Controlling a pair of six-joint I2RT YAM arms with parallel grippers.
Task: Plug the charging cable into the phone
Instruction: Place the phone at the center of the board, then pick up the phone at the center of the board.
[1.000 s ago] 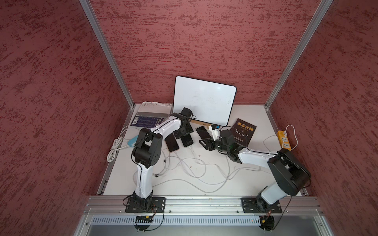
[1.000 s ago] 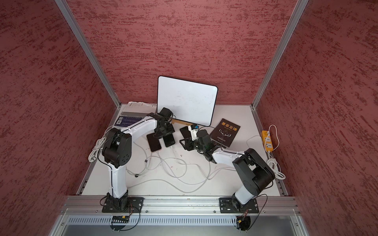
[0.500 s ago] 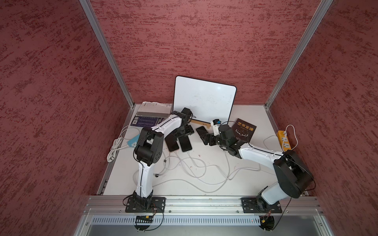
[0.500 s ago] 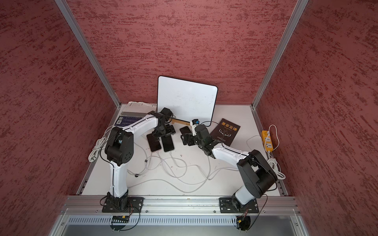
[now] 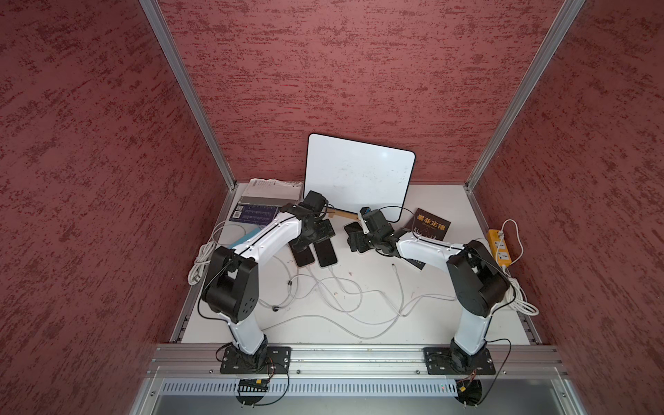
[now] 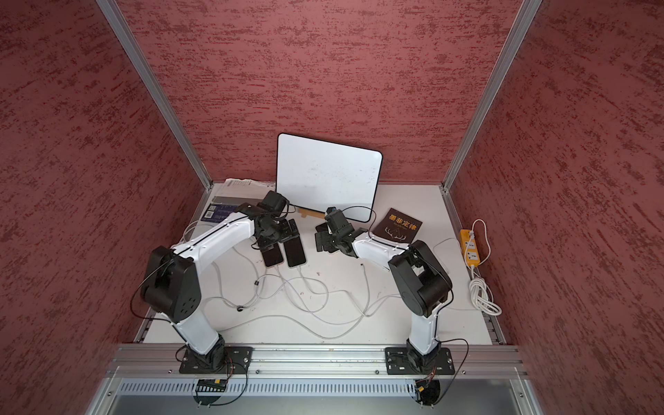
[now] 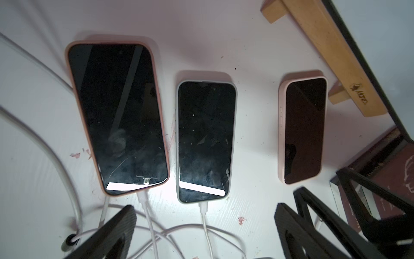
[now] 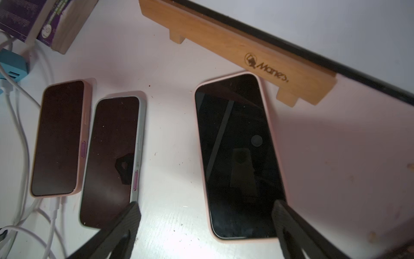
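We hold our left gripper [image 7: 203, 209] spread wide above the two plugged-in phones and right gripper [image 8: 205, 207] spread wide above the slippery, black-screened, unplugged pink-cased phone [image 8: 237, 157]. The limp white charging cable [image 5: 398, 287] looks best pinched at its stiff plug.

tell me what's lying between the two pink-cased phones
The grey-cased phone, with a white cable plugged in. It sits close to the plugged-in pink phone; bare table separates it from the unplugged pink phone. The left wrist view shows this.

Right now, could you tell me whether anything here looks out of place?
The phone beside the wooden stand shows no cable, while the other two phones are plugged in. A loose plug lies on the table, apart from it.
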